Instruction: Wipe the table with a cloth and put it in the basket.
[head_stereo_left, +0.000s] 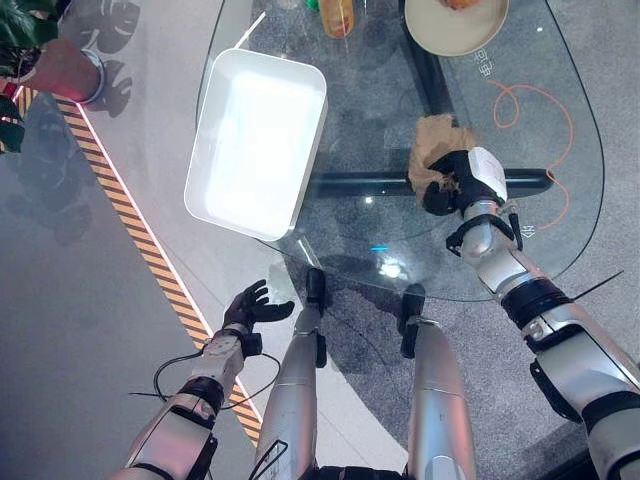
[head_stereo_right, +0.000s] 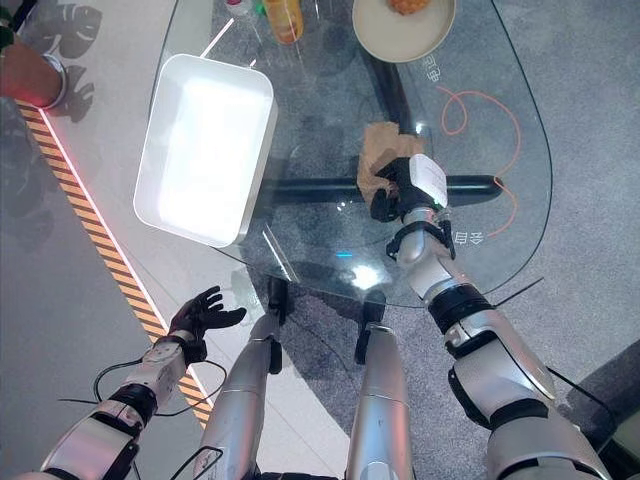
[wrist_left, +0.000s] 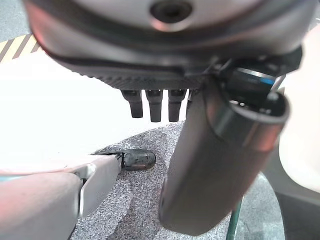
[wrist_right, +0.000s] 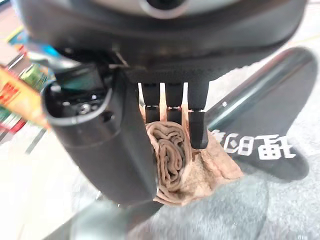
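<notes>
One cloth (head_stereo_left: 437, 143), tan and crumpled, lies on the glass bench (head_stereo_left: 360, 215) near its middle, over the dark crossbar of the frame beneath. It is bunched into a lump, so no clear long axis can be told; the bulk of it extends away from the robot, past the fingers. The right hand (head_stereo_left: 462, 180) rests on its near edge, arm reaching forward from the lower right with the wrist bent down onto the bench. The right wrist view shows the fingers (wrist_right: 198, 127) curled over gathered folds of the cloth (wrist_right: 172, 160) with the thumb closing against them, so the hand is clamped on the cloth.

The left hand (head_stereo_left: 252, 305) hangs low beside the bench's near left edge, above the floor, palm turned down, fingers spread and relaxed, holding nothing.

The white basket (head_stereo_left: 255, 140), a rectangular tub, sits on the bench's left side, overhanging the edge, well apart from the cloth. A beige plate (head_stereo_left: 452, 28) and an orange bottle (head_stereo_left: 337, 16) stand at the far side. White lettering shows on the glass; it cannot be read with certainty.
</notes>
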